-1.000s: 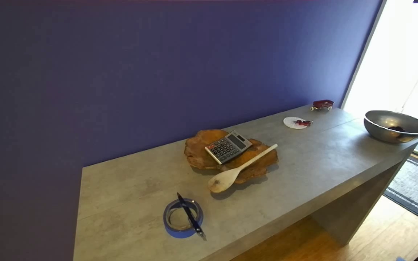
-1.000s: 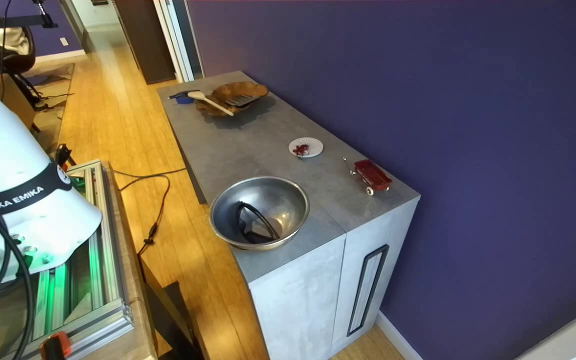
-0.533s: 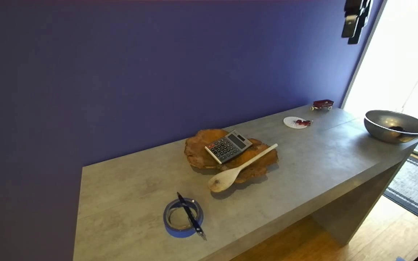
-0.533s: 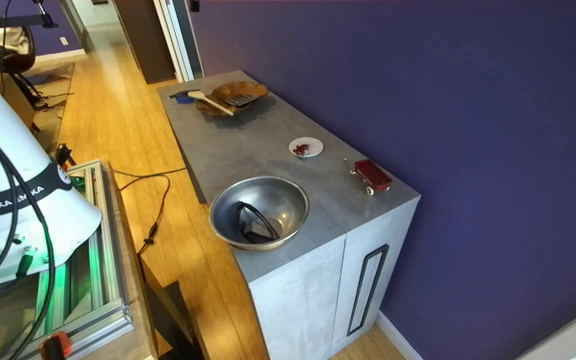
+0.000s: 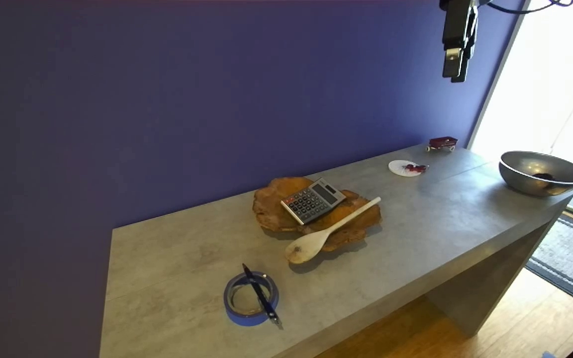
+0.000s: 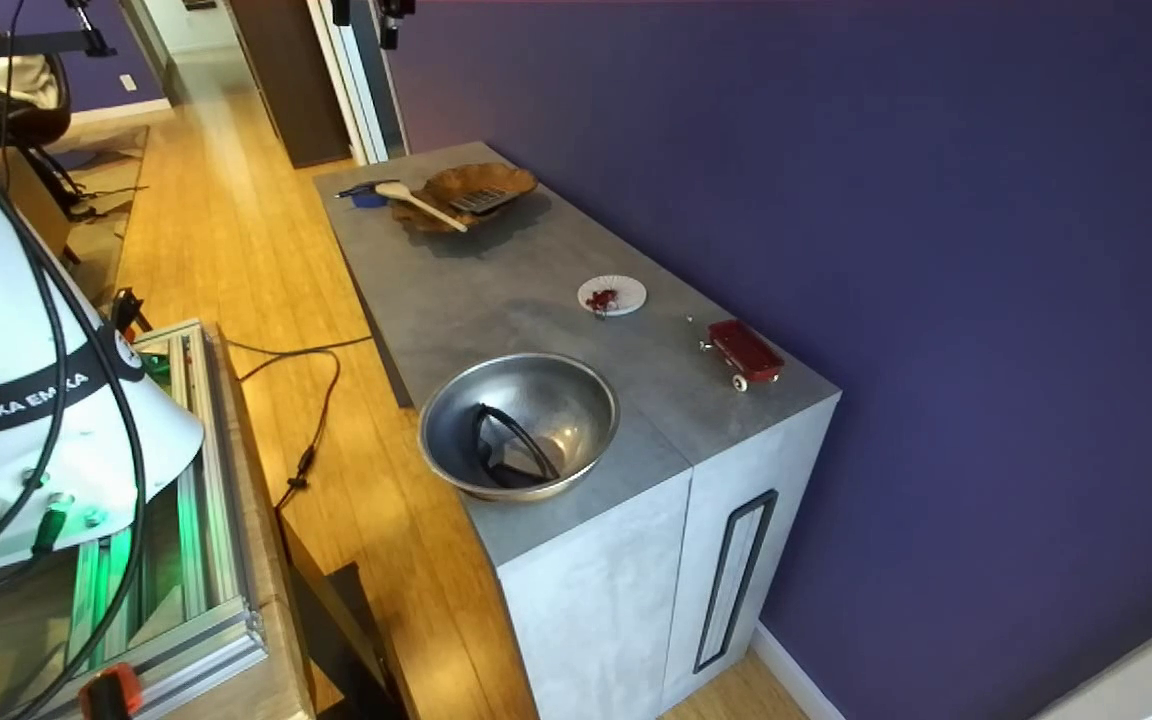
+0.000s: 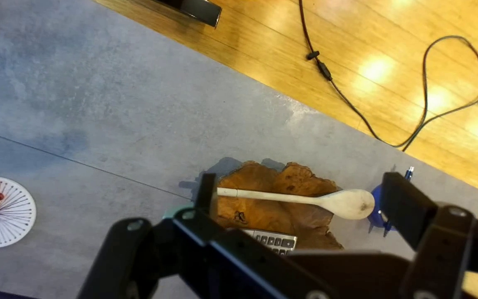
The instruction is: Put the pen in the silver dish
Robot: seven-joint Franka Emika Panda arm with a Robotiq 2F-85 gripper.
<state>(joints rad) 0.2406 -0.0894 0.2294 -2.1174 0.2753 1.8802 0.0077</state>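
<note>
The dark pen (image 5: 258, 293) lies across the top of the blue tape ring (image 5: 247, 321) on the grey counter. It also shows in an exterior view (image 6: 366, 187). In the wrist view one end of the pen (image 7: 408, 173) shows past a finger that hides its middle. The silver dish (image 5: 529, 186) stands at the counter's far end from the pen. In an exterior view the dish (image 6: 576, 405) holds a black strap-like thing. The dish is out of the wrist view. My gripper (image 7: 300, 180) is open and empty, high above the counter; both exterior views show it (image 5: 455, 75) (image 6: 366, 25).
A wooden board (image 5: 279, 199) bears a calculator (image 5: 314, 201) and a wooden spoon (image 5: 309, 247) between tape ring and dish. A white disc (image 5: 400, 168) with red bits and a red toy wagon (image 5: 442, 143) stand near the purple wall (image 5: 266, 99).
My gripper has come into view from the top in both exterior views, moving down and away from the dish's end of the counter. The pen and the dish have not moved.
</note>
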